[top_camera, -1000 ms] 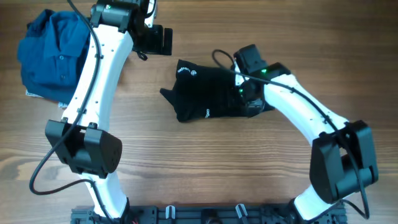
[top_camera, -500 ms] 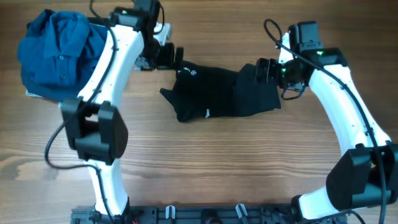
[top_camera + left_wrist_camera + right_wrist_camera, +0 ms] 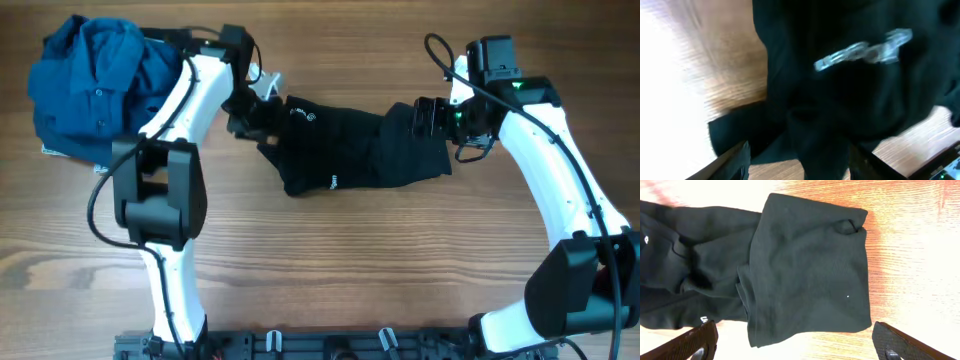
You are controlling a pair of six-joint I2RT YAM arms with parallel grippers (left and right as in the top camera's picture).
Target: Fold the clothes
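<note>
L gripper (image 3: 256, 116) moved onto black shirt (image 3: 365, 152) logo end, spread; R gripper (image 3: 430, 118) spread, opposite end.

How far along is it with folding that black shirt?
Partly done: the black soft fabric shirt has its right end folded over. The left jaws stand open over its crumpled logo end; the right jaws are open, holding nothing. That end and the final folds remain.

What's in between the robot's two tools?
The black shirt lies on the table between the left tool and the right tool. The overhead view shows it.
</note>
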